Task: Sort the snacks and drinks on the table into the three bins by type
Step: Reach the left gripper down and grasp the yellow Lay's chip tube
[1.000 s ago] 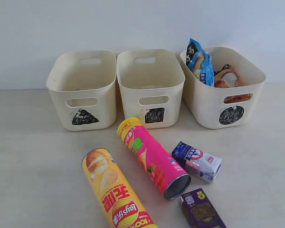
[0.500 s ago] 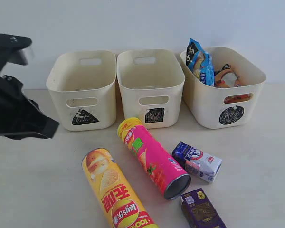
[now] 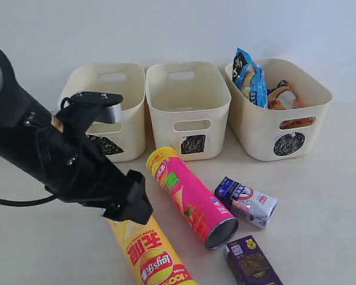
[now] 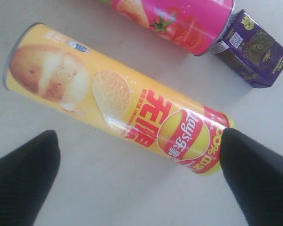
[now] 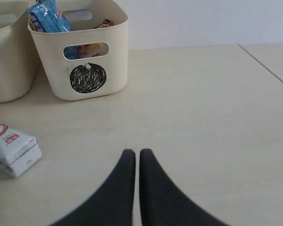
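Note:
The yellow chip tube (image 3: 151, 255) (image 4: 118, 99) lies on the table (image 3: 320, 196) at the front. My left gripper (image 3: 130, 205) (image 4: 139, 141) hangs open just above it, jaws wide, nothing between them. Beside it lies the pink tube (image 3: 190, 196) (image 4: 179, 16). The white and blue carton (image 3: 246, 202) (image 5: 12, 148) and the purple carton (image 3: 252, 261) (image 4: 254, 47) lie to the right. The blue packet (image 3: 252, 77) (image 5: 47, 16) and orange packet (image 3: 283, 98) sit in the circle bin (image 3: 288, 127) (image 5: 87, 56). My right gripper (image 5: 137, 153) is shut over bare table, out of the exterior view.
The triangle bin (image 3: 127, 116) and square bin (image 3: 190, 110) stand at the back, both showing nothing inside. My left arm (image 3: 41, 151) crosses in front of the triangle bin. A seam in the table (image 5: 266, 68) runs to the right of the right gripper.
My left arm has swung in from the left edge, forward and right, and now its gripper hangs over the top end of the yellow tube. Nothing else has moved.

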`<state>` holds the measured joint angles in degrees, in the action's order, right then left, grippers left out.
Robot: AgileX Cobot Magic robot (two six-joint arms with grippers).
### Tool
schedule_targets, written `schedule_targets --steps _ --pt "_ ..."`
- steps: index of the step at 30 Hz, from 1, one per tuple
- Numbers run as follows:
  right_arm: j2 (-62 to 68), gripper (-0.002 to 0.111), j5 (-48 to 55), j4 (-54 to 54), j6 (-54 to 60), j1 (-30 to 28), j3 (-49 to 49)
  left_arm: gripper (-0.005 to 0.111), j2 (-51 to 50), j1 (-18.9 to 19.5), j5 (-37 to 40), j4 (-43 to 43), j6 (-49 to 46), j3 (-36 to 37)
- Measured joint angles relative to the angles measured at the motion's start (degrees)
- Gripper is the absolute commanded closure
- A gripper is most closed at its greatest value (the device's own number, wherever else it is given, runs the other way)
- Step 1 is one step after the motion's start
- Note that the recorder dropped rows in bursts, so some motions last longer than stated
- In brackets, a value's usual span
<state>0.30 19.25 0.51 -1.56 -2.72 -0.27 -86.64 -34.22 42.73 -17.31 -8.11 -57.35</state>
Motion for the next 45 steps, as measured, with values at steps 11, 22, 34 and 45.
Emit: schedule_targets --steps 11,22,34,45 --pt "0.0 0.108 0.0 0.0 0.0 0.0 0.0 0.017 -8.89 0.01 -0.14 -0.53 9.59 -3.09" --pt "0.0 0.108 0.0 0.0 0.0 0.0 0.0 0.017 -16.63 -0.13 2.03 -0.3 15.12 -7.24" --pt "0.0 0.108 0.0 0.0 0.0 0.0 0.0 0.017 -21.73 -0.15 0.17 -1.0 17.02 -7.95" --pt "0.0 0.108 0.0 0.0 0.0 0.0 0.0 0.018 -25.72 -0.25 -1.36 0.59 17.22 -7.95"
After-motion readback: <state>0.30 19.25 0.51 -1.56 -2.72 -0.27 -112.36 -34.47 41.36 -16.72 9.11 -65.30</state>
